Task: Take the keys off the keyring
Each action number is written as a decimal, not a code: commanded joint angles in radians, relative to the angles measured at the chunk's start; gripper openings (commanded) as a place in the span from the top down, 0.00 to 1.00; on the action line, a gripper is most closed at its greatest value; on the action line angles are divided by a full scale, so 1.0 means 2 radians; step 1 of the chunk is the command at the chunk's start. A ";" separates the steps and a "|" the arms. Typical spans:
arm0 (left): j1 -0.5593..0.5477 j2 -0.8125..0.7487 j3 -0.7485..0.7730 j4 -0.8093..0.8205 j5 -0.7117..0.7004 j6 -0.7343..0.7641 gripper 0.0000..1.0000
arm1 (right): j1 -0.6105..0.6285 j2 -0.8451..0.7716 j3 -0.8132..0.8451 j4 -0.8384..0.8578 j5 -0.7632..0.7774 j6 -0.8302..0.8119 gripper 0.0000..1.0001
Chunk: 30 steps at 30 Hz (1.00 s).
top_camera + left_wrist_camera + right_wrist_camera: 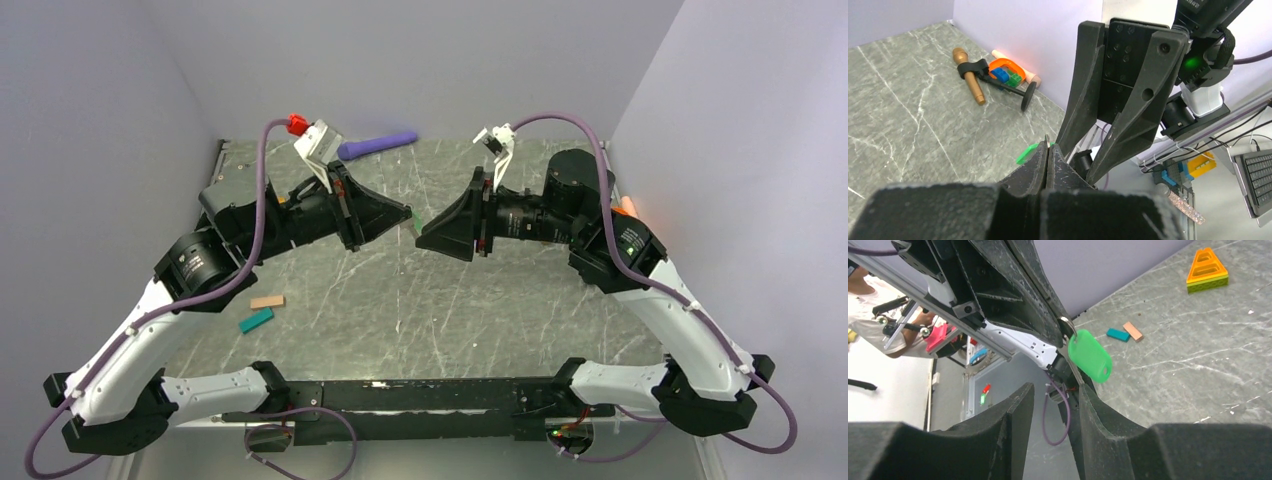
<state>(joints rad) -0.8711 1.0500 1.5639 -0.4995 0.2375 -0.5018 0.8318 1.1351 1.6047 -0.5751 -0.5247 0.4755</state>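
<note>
Grey marbled tabletop [440, 310] with pale walls on three sides; both arms meet tip to tip above its middle. The left claw [1048, 152] is clenched on the ring [1066, 325], whose metal loop pokes out just past its fingertips. A green tag and a grey metal key hang from that ring in the air, clear of the table.

The right claw [1055, 390] is released, its jaws part open with nothing between them. From it, the key lies just ahead and slightly off to one side of the gap, not yet inside it. The key's long axis slopes away from the left claw's tips, ring end nearest them and free end pointing down toward the table. I judge the right claw must slide sideways to bring the free end into its gap; it is the only free claw, and it is already close.

Count: one ring, one key. Well off behind the left claw lie one teal block [256, 320] and one tan block [267, 301], side by side.
</note>
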 commanded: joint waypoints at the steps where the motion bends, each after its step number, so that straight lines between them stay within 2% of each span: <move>1: 0.003 -0.001 0.030 -0.010 -0.027 -0.011 1.00 | 0.000 -0.006 -0.002 0.026 -0.015 0.015 0.58; 8: 0.003 -0.003 0.029 -0.015 -0.043 -0.017 1.00 | 0.000 0.003 -0.016 0.060 -0.029 0.032 0.54; 12: 0.004 -0.005 0.023 -0.011 -0.050 -0.028 1.00 | 0.000 0.006 -0.019 0.066 -0.029 0.034 0.42; 19: 0.004 -0.008 0.018 -0.011 -0.064 -0.052 1.00 | 0.000 0.013 -0.028 0.101 -0.025 0.050 0.32; 27: 0.003 -0.013 0.021 -0.025 -0.069 -0.050 1.00 | 0.000 0.028 -0.012 0.096 -0.025 0.041 0.31; 30: 0.004 -0.015 0.018 -0.024 -0.072 -0.051 1.00 | 0.000 0.030 -0.014 0.103 -0.031 0.044 0.40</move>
<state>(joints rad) -0.8669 1.0439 1.5925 -0.5583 0.1150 -0.5915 0.8318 1.2011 1.5455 -0.4259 -0.5636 0.5571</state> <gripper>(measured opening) 0.011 0.653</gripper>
